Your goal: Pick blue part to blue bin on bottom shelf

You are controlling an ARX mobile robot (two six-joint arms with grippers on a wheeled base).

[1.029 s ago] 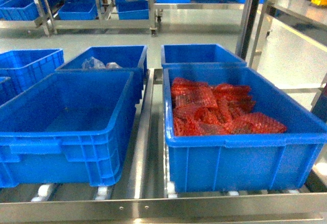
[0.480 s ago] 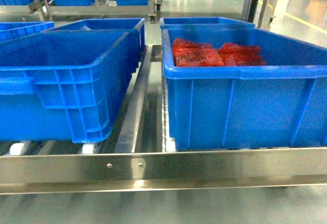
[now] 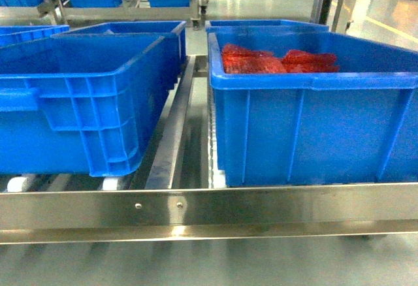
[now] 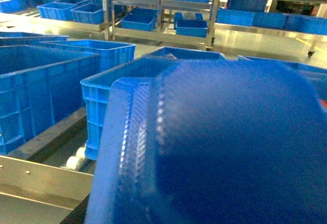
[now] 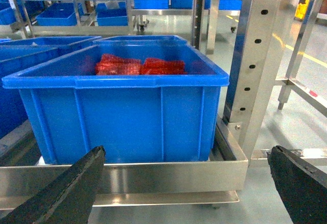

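Right pincer gaping, empty; left pincer hidden behind blue part, state unclear.

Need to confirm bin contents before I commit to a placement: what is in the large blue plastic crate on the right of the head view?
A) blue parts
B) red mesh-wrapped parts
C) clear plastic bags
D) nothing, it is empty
B: the large blue plastic crate on the right holds red mesh-wrapped parts, visible over its rim in both the head view and the right wrist view.
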